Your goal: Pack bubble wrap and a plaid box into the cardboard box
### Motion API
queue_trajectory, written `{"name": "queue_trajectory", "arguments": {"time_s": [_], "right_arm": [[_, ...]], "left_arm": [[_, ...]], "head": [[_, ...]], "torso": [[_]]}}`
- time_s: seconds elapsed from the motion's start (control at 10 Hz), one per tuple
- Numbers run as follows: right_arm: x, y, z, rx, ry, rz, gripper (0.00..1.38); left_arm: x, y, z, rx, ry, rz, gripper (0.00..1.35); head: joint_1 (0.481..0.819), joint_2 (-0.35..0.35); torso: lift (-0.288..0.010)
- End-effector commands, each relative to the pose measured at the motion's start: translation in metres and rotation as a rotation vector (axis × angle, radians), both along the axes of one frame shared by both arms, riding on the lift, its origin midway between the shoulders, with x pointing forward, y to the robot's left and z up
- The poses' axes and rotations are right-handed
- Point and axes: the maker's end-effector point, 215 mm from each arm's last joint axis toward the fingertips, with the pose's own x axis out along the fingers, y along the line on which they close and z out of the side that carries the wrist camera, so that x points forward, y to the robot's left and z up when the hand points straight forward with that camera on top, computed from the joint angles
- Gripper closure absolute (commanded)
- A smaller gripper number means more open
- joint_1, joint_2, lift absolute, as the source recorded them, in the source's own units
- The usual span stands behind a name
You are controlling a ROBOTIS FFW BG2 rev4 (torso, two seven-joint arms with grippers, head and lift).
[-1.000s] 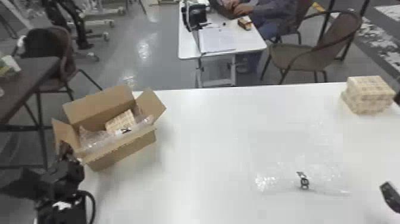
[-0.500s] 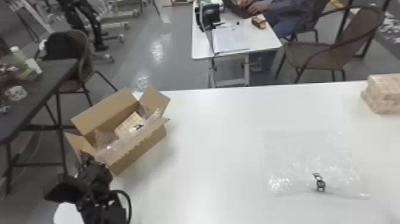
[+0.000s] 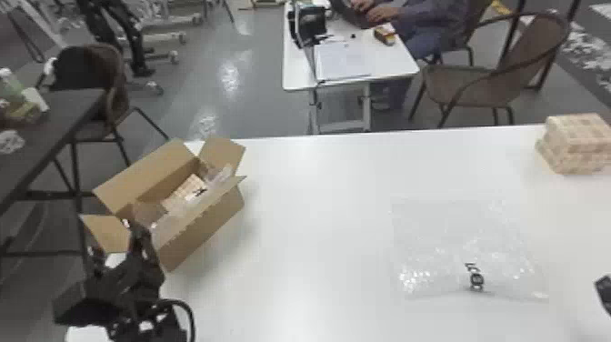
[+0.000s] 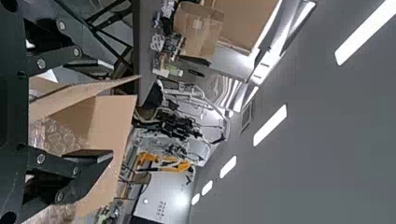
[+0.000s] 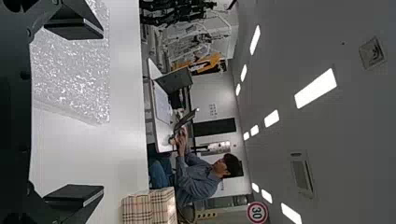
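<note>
Partway through the packing, and here's the score! The cardboard box (image 3: 204,241) sits just ahead of the left pincer (image 4: 105,112), flaps up and open, and inside it there's a plaid box (image 3: 184,193), partly covered, with bubble wrap (image 4: 58,140) tucked around it. So one plaid piece is in, some wrap is in, and that looks like a decent share of the job banked.

But look across the surface (image 3: 309,273)! A sheet of clear wrap (image 3: 459,245) lies flat between the two pincers, much nearer the right one, unpacked. And farther out, ahead of the right pincer (image 5: 102,112), stands a plaid stack (image 3: 575,143), seemingly two boxes, one on the other. Going by the task, the wrap and at least one plaid box look like the work remaining; whether the whole stack is meant to go in, I can't tell.

Now the pincers: the left has its fingers apart with nothing between them, the box's cardboard just beyond; whether it touches a flap, I can't say. The right is spread wide and empty too, wrap to its left. Call it roughly halfway, in my judgement, with the next load probably the right pincer's to collect!
</note>
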Motion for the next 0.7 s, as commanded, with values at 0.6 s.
{"name": "queue_trajectory", "arguments": {"time_s": [0.6], "right_arm": [[-0.009, 0.026, -0.003, -0.057, 0.02, 0.054, 0.13]], "left_arm": [[-0.028, -0.179, -0.019, 0.212, 0.166, -0.512, 0.23]], "head": [[0.695, -0.044]], "torso": [[-0.11]]}}
